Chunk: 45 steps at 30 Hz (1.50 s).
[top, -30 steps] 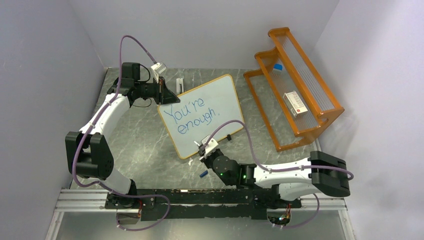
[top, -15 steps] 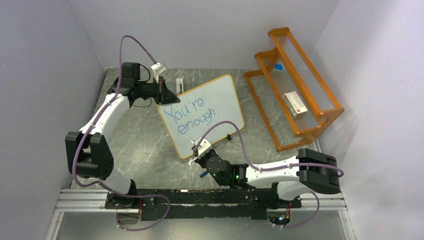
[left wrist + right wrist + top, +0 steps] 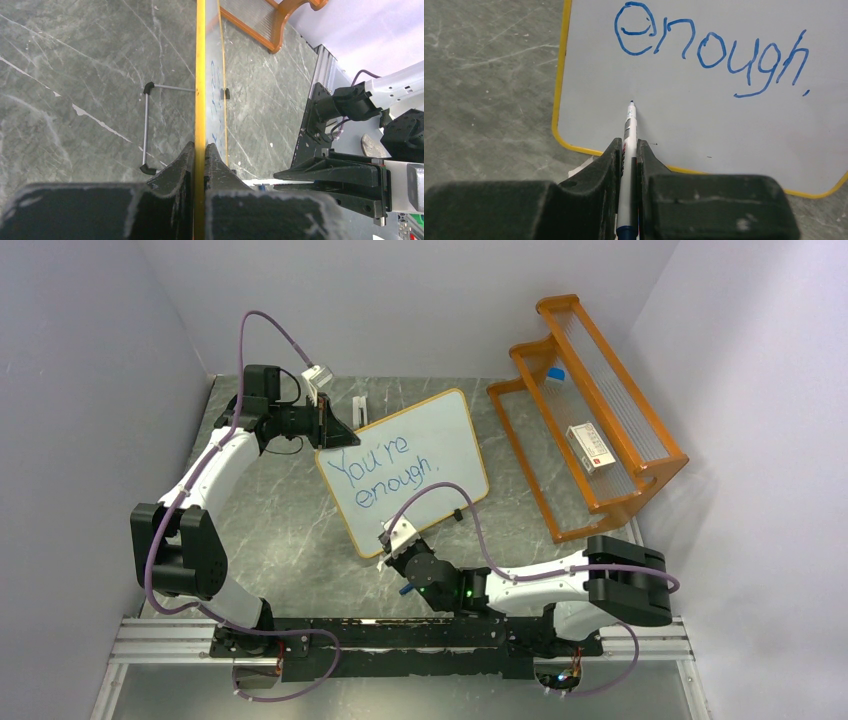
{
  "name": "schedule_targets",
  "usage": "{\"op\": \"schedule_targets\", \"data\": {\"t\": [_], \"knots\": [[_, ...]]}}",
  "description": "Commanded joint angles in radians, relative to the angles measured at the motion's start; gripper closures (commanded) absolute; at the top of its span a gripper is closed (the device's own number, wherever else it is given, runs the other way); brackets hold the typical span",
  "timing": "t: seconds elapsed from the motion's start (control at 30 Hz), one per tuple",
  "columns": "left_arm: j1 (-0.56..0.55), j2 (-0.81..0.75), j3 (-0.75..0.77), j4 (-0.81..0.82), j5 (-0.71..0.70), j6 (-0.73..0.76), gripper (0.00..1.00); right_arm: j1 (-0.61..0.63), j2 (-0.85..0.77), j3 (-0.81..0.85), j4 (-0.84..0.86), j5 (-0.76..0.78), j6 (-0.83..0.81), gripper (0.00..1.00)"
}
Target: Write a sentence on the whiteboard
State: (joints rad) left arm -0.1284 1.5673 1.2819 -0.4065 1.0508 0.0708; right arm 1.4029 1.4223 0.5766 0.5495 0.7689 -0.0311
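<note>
While the overhead view shows the whiteboard (image 3: 405, 472) whole, propped tilted mid-frame on the grey table (image 3: 290, 520) with "You're enough." in blue, the right wrist view catches only "enough." and the lower yellow rim. Edge-on from the left wrist, the writing is barely legible. The left gripper (image 3: 200, 155) is closed on the board's upper-left frame; the right gripper (image 3: 629, 152) is clamped on a marker (image 3: 629, 122), tip at the blank area below the words, contact unclear. An orange rack (image 3: 590, 405) stands upper right.

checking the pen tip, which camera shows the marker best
Right wrist: the marker juts from the right tool, tip at the whiteboard. Top external shows only its blue end; left wrist, at most a sliver.
</note>
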Motion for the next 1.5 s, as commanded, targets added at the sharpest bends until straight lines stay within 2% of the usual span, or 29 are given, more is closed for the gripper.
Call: {"op": "schedule_targets", "data": {"t": [0.0, 0.97, 1.47], "knots": [[-0.005, 0.028, -0.01, -0.022, -0.095, 0.062, 0.95, 0.005, 0.003, 0.032, -0.003, 0.032, 0.007, 1.0], [-0.005, 0.027, -0.01, -0.02, -0.091, 0.06, 0.95, -0.021, 0.054, 0.075, 0.003, 0.028, -0.005, 1.0], [-0.005, 0.025, -0.009, -0.023, -0.094, 0.061, 0.95, -0.021, 0.054, 0.091, -0.022, -0.058, -0.005, 1.0]]}}
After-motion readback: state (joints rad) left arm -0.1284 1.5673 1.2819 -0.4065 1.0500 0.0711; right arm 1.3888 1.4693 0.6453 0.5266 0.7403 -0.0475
